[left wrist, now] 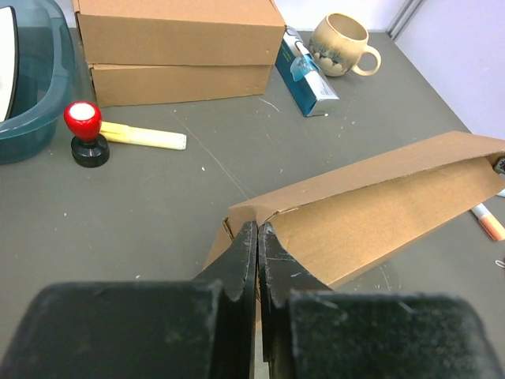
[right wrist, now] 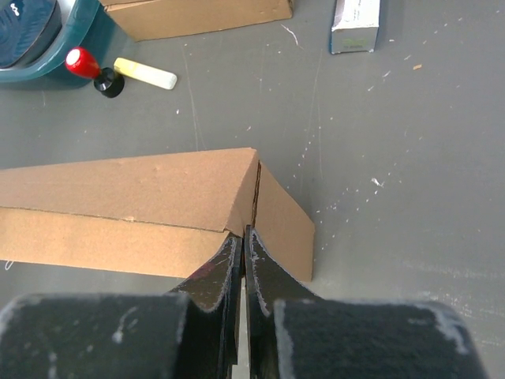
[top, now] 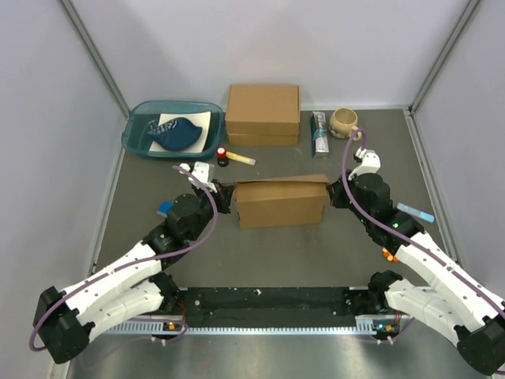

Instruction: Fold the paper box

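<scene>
Top external view: the paper box (top: 282, 201) stands in the middle of the table (top: 276, 260), partly folded into a long, shallow shape, with its top panel lying over its front wall. The left gripper (top: 229, 197) meets its left end and the right gripper (top: 330, 193) its right end. In the left wrist view the fingers (left wrist: 237, 260) are pressed together on the cardboard at the box's near corner. In the right wrist view that gripper's tips are likewise pinched narrow on the corner edge. The box's inside is hidden.

Beyond it, at the far edge, sits a thicker closed cardboard box (top: 263, 113). Left of that is a teal tub (top: 150, 150) holding a white sheet (top: 189, 120) and a dark blue object (top: 175, 133). Between the tub and the paper box are a red-topped stamp (top: 222, 155) and a yellow marker (top: 241, 159). Right of the thick box lie a blue-and-white carton (top: 319, 133) and a tan mug (top: 344, 121); I cannot tell what the mug holds.
</scene>
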Available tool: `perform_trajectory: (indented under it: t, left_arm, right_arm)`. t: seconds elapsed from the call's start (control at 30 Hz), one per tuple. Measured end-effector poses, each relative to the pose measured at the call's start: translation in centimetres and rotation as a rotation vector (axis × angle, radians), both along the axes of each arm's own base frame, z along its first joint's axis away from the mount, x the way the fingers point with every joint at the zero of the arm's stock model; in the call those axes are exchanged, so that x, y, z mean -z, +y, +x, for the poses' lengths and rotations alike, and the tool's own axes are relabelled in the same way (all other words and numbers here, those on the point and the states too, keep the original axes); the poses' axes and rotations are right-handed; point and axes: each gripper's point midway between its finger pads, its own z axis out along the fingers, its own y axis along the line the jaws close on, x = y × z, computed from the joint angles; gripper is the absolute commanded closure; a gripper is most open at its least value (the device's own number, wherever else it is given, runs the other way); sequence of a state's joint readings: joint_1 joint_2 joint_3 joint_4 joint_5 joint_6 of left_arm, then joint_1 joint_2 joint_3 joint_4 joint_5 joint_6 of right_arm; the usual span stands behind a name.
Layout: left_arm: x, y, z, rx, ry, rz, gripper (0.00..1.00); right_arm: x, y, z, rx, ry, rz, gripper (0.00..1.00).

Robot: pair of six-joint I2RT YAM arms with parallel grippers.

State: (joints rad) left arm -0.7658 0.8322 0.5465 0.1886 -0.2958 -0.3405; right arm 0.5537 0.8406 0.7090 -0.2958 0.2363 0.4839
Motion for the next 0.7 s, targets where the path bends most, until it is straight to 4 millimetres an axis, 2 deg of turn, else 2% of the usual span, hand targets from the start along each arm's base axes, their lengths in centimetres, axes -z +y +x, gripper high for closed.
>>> perform_trajectory:
  t: [0.7]
  left_arm:
    - [1.3,-0.3,-0.4,0.016,-0.031,-0.122,1.0]
  right_arm:
    - [0.0,0.0,0.0,0.001,0.003,0.007,1.0]
